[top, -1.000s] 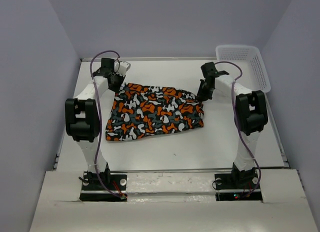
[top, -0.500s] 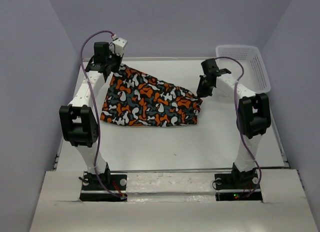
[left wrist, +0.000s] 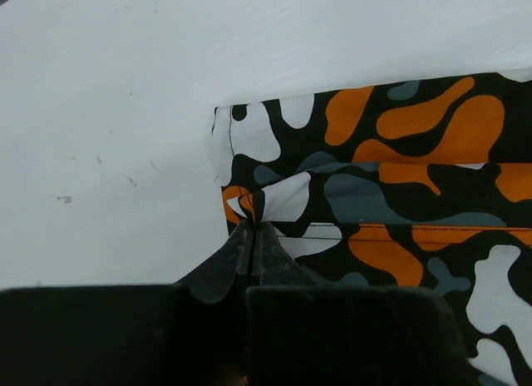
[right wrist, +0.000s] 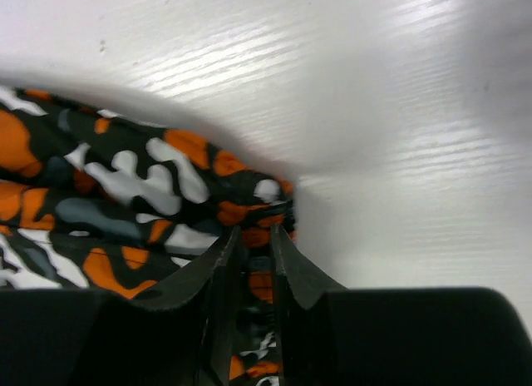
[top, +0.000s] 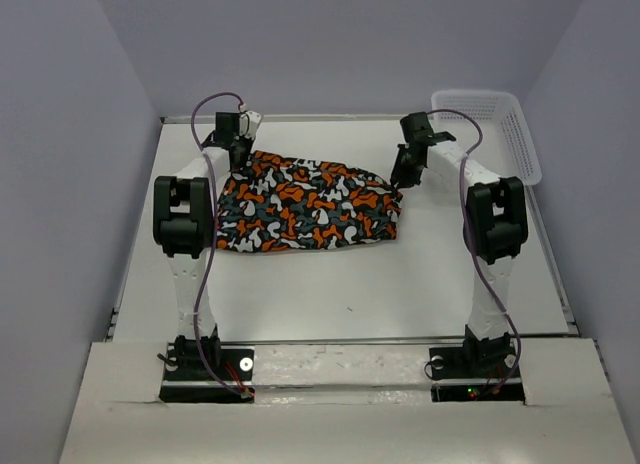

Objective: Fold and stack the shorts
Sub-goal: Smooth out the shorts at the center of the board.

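Observation:
The shorts (top: 305, 206), with an orange, black, grey and white blotchy print, lie spread across the middle of the white table. My left gripper (top: 238, 152) is shut on their far left corner; in the left wrist view (left wrist: 256, 224) the fingertips pinch a fold of the cloth (left wrist: 391, 178). My right gripper (top: 402, 174) is slightly open at their far right corner; in the right wrist view (right wrist: 255, 236) a bunch of cloth (right wrist: 125, 186) sits between the two fingers.
A white plastic mesh basket (top: 495, 124) stands at the back right corner of the table (top: 340, 284). Grey walls close in the left, right and back sides.
The left gripper lifted the shorts' left corner up and back, then came down and slightly right with it. The shorts now lie flatter and further back. The right gripper moved slightly back.

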`<state>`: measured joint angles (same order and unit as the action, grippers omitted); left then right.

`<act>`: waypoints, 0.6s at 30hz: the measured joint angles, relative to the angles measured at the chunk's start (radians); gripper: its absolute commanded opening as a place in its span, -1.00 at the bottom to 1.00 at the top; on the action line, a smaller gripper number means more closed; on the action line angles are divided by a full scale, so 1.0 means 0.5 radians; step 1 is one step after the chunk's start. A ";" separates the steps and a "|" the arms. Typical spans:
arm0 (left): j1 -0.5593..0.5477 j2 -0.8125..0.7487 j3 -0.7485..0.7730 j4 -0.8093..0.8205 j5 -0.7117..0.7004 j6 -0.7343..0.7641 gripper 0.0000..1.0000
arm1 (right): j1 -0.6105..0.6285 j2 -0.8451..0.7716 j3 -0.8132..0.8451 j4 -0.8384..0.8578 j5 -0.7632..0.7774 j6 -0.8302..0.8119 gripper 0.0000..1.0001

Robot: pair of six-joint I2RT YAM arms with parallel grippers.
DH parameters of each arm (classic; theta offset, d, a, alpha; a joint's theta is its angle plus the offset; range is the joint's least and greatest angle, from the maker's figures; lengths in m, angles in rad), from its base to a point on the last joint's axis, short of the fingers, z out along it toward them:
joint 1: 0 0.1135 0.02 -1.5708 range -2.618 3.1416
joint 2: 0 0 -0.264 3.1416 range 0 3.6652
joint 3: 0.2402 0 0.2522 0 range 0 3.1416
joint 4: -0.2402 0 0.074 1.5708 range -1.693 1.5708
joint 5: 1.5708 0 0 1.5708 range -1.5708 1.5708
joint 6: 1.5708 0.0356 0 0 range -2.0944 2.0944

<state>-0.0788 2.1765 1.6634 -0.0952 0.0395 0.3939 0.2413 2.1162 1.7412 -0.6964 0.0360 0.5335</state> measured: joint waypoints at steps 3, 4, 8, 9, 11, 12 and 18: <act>0.008 0.023 0.011 0.019 -0.099 0.002 0.15 | -0.011 0.042 0.040 -0.043 0.074 -0.017 0.47; 0.019 0.023 0.016 0.028 -0.123 0.001 0.28 | -0.024 0.063 0.069 -0.063 0.095 -0.027 0.52; 0.049 0.023 0.034 0.049 -0.174 -0.035 0.98 | -0.056 0.104 0.191 -0.121 0.148 -0.069 0.69; 0.056 0.023 0.040 0.047 -0.185 -0.042 0.98 | -0.063 0.104 0.220 -0.138 0.158 -0.082 0.72; 0.066 0.023 0.059 0.027 -0.204 -0.062 0.98 | -0.067 0.104 0.300 -0.182 0.185 -0.102 0.73; 0.069 0.023 0.079 0.006 -0.208 -0.071 0.98 | -0.067 0.098 0.337 -0.193 0.198 -0.111 0.73; 0.101 -0.043 0.141 -0.157 -0.160 -0.137 0.98 | -0.053 -0.226 0.009 -0.167 0.203 -0.058 0.73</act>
<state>-0.0280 2.1551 1.7340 -0.1738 -0.0406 0.3256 0.2146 2.0033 1.7458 -0.7799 0.1375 0.5045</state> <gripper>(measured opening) 0.986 0.864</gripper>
